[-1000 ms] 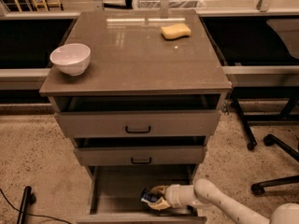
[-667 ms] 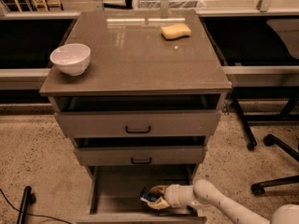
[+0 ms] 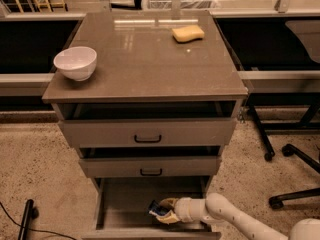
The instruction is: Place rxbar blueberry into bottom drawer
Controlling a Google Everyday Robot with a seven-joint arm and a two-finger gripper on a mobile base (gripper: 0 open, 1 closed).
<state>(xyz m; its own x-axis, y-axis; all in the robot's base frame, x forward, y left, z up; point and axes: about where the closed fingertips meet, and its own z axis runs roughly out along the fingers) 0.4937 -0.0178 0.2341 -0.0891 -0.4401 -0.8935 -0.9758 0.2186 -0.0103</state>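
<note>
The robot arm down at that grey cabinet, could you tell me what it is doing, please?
The arm reaches in from the right, and its gripper sits inside the open bottom drawer, jaws opening around the rxbar blueberry. The bar is low over the drawer floor and being released. A white bowl and a yellow sponge sit on the cabinet top.

Cabinet top [image 3: 145, 74]: white bowl [image 3: 75, 62] front-left near the edge, yellow sponge [image 3: 188, 33] back-right, well apart. Top drawer [image 3: 100, 133] and middle drawer [image 3: 110, 167] slightly open, black handles. Chair casters [image 3: 288, 150] on the speckled floor [image 3: 35, 169] at right.
</note>
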